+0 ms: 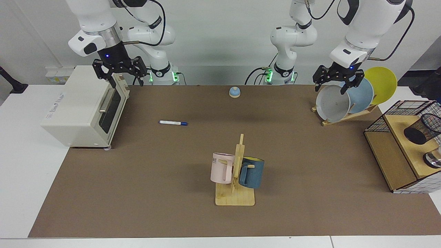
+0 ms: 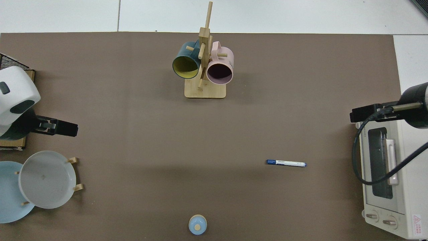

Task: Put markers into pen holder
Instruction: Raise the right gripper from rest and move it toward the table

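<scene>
At the facing view's left, our right gripper (image 1: 119, 74) hangs over the toaster oven (image 1: 82, 106), fingers spread, empty. On the mat lies the marker (image 1: 173, 122), flat, untouched. Further right, our left gripper (image 1: 338, 84) hovers above the plates (image 1: 332, 103), fingers apart. Far right, the holder (image 1: 422, 129) stands upright on the shelf (image 1: 396, 155).

Marker (image 1: 173, 122) lies beside toaster oven (image 1: 86, 106).
</scene>
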You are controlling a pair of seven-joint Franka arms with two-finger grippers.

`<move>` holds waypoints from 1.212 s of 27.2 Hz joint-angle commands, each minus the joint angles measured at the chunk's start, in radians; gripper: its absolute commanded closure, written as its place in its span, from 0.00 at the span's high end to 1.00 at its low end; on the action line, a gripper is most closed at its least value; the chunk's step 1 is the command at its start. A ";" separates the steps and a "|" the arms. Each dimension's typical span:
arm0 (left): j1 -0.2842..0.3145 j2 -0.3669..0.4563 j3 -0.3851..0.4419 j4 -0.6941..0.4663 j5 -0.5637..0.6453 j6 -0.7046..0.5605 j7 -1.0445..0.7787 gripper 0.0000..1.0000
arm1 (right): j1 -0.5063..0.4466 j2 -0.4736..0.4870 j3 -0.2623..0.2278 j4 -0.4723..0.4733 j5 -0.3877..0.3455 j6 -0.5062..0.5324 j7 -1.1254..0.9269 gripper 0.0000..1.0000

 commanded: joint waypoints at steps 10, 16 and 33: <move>-0.003 -0.031 0.008 -0.034 -0.016 -0.005 0.018 1.00 | -0.010 -0.015 0.012 -0.009 0.007 -0.015 -0.031 1.00; -0.003 -0.031 0.008 -0.033 -0.016 -0.005 0.021 1.00 | -0.005 -0.047 0.013 -0.066 0.007 0.003 -0.025 1.00; -0.003 -0.031 0.008 -0.035 -0.014 -0.003 0.026 1.00 | 0.019 -0.043 0.021 -0.089 0.007 0.003 -0.025 1.00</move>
